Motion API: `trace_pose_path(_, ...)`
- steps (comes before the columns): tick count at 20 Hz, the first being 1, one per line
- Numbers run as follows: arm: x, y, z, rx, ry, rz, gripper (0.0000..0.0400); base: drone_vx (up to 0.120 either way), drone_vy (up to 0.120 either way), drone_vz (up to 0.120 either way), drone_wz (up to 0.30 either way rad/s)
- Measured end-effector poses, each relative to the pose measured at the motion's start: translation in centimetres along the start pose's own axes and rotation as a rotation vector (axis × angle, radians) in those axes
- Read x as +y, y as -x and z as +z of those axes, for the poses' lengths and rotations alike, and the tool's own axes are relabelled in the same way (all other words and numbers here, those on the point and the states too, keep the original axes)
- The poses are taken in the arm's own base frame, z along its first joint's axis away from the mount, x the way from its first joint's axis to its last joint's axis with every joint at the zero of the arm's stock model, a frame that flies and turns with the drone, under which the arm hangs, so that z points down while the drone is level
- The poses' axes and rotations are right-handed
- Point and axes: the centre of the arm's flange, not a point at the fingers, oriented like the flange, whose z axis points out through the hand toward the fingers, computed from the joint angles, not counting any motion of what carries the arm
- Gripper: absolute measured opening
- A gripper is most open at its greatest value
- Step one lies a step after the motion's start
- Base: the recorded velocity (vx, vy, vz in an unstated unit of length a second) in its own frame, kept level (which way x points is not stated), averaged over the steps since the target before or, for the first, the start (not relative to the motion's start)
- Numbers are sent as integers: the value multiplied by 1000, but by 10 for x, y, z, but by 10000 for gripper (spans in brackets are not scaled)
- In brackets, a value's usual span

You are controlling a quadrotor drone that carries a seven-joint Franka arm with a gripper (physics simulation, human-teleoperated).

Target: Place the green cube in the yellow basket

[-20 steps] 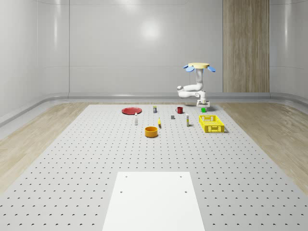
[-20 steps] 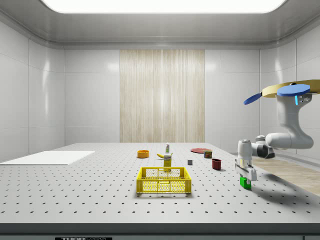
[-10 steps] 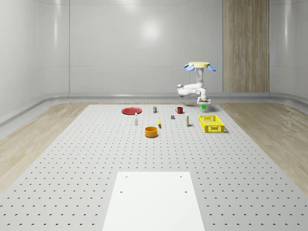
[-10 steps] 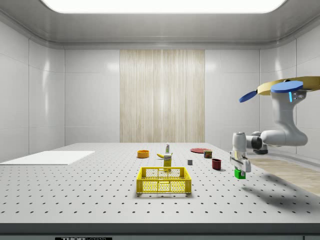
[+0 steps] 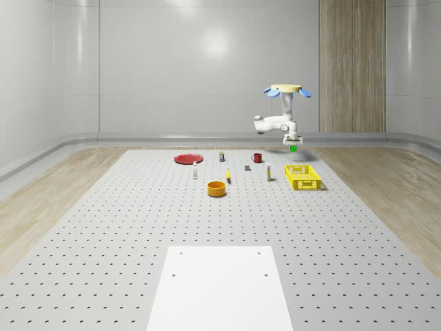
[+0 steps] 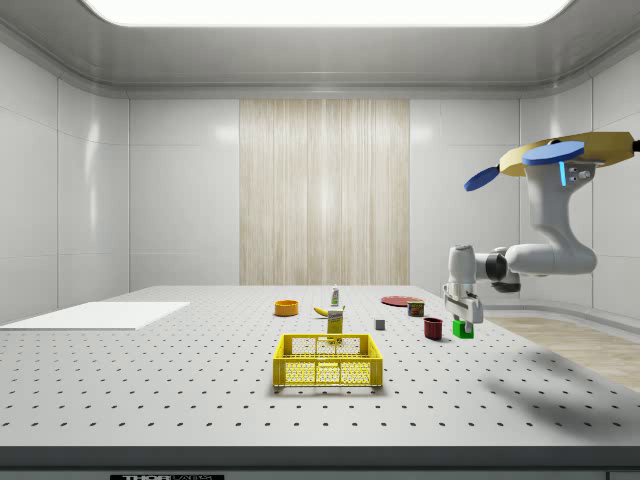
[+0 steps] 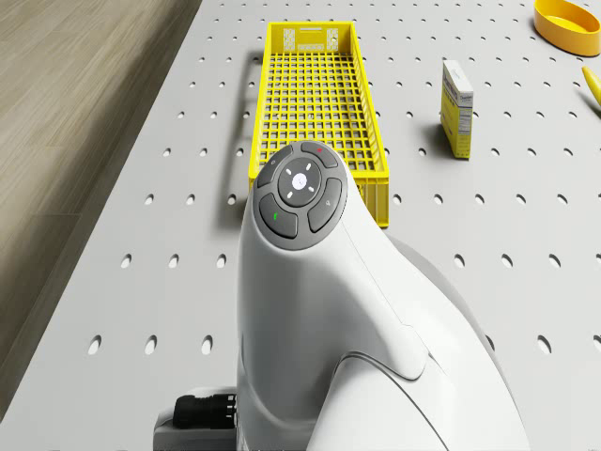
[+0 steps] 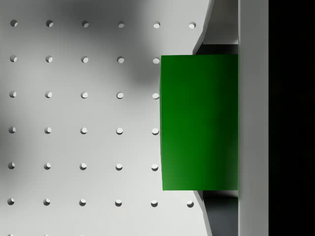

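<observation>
The basket [image 5: 302, 176] sits on the table [image 5: 207, 221] near its right edge in the whole-scene view. Beyond it, the gripper [image 6: 462, 318] hangs in the air, clamped on the cube [image 6: 462, 327], clear of the tabletop. The drone [image 6: 560, 158] hovers above, toward the table's far right corner.

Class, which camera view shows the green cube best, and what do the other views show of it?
The wrist view: the green cube appears large, held between the fingers. The side view shows the cube small in the gripper, above the table; the whole-scene view shows it as a speck beyond the yellow basket.
</observation>
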Motion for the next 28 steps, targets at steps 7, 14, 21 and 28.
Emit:
trace_pose_path(7,0,0,-1,0,0,-1,251,120,0,29,0)
trace_pose_path(14,0,0,-1,0,0,-2,251,120,0,17,0)
trace_pose_path(21,0,0,-1,0,0,-3,251,120,0,0,0)
trace_pose_path(28,0,0,-1,0,0,-3,251,120,0,0,0)
